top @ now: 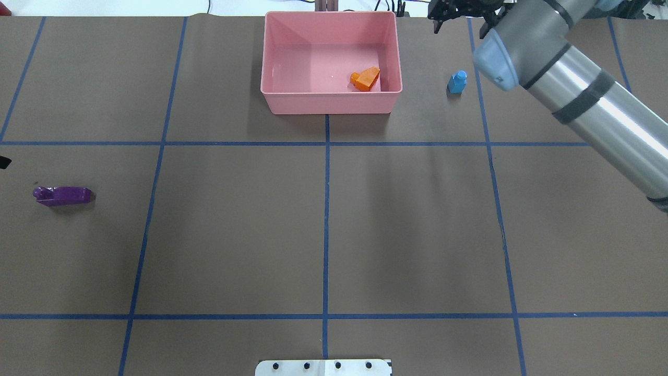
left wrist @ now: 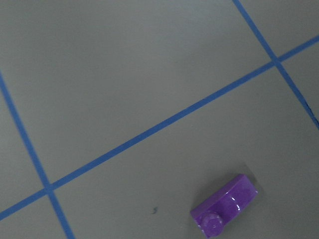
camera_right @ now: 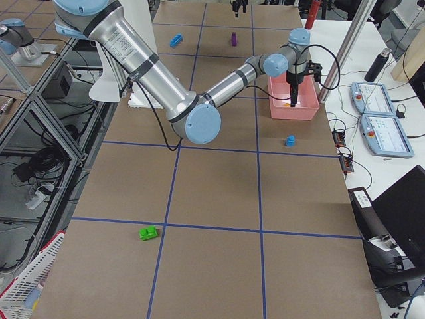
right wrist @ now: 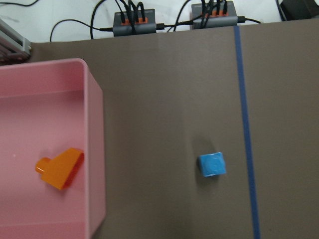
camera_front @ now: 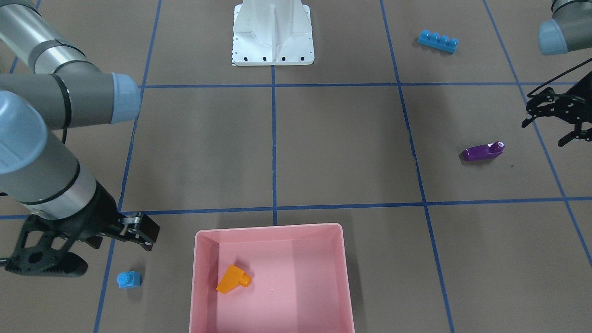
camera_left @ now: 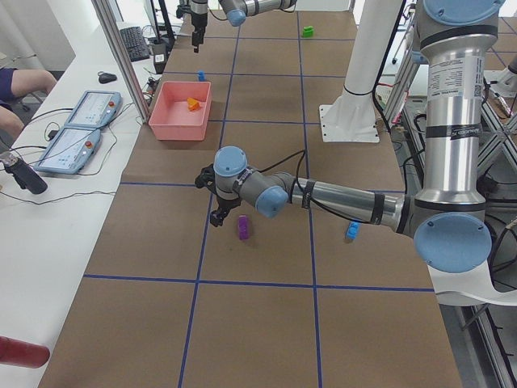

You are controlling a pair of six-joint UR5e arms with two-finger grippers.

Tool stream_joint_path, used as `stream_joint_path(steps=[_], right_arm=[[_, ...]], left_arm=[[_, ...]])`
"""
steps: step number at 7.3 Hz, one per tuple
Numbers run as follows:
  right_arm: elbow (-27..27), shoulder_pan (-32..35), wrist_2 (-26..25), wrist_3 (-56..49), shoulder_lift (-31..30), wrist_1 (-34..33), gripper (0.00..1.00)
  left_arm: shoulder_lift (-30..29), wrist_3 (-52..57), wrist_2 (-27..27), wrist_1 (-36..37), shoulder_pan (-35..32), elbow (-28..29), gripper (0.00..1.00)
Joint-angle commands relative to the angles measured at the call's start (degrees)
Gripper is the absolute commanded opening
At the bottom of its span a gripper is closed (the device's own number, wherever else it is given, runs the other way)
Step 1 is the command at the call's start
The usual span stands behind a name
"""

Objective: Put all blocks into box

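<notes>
The pink box (camera_front: 268,230) (top: 329,102) holds the orange sloped block (camera_front: 233,279) (top: 366,79) (right wrist: 60,168). Just outside it the small blue one-stud block (camera_front: 128,279) (top: 457,82) (right wrist: 213,165) stands on the table. My right gripper (camera_front: 108,254) (top: 459,18) hovers open and empty over that spot. Near the purple block (camera_front: 482,151) (top: 62,195) (left wrist: 224,206) my left gripper (camera_front: 543,133) (camera_left: 220,202) hangs open, holding nothing. The long blue block (camera_front: 438,41) (camera_left: 352,232) lies near the robot's base. Far off on the right arm's side rests the green block (camera_left: 308,31) (camera_right: 149,232).
The white metal base (camera_front: 273,34) (top: 323,367) stands at the robot's edge of the table. Blue tape lines grid the brown tabletop. Cables and power units (right wrist: 134,22) lie beyond the far edge. Tablets (camera_left: 77,129) and a person's arm (camera_left: 20,85) are at a side desk.
</notes>
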Motion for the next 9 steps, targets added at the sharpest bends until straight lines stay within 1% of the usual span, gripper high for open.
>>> stream_joint_path(steps=[1,2,3,4,5,6,7,9], right_arm=[[18.2,2.8,0.8,-10.0,-15.1,-6.6,1.00],[22.7,3.1,0.9,-11.5,-20.0,-6.8,1.00],[26.4,3.3,0.8,-13.2,-24.5,-6.7,1.00],[29.2,3.6,0.9,-15.7,-28.1,-6.6,1.00],[29.7,3.8,0.9,-15.9,-28.8,-6.6,1.00],[29.8,3.8,0.9,-15.9,-29.7,-6.6,1.00],[30.5,3.8,0.7,-16.0,-32.3,-6.0,1.00],[31.6,3.8,0.8,-16.2,-33.7,-5.9,1.00]], left_arm=[[0.3,8.7,4.5,-8.1,5.1,4.1,1.00],[0.8,16.7,4.6,-8.2,5.2,5.1,1.00],[1.9,22.3,5.0,-8.2,5.2,5.2,1.00],[2.0,22.7,5.0,-8.6,5.6,5.2,1.00],[2.8,22.5,5.1,-9.0,8.2,5.2,1.00],[2.9,22.0,6.6,-9.0,10.8,5.2,1.00],[2.9,22.0,7.1,-9.0,12.2,5.5,1.00],[1.6,22.0,7.4,-9.0,13.6,7.2,1.00]])
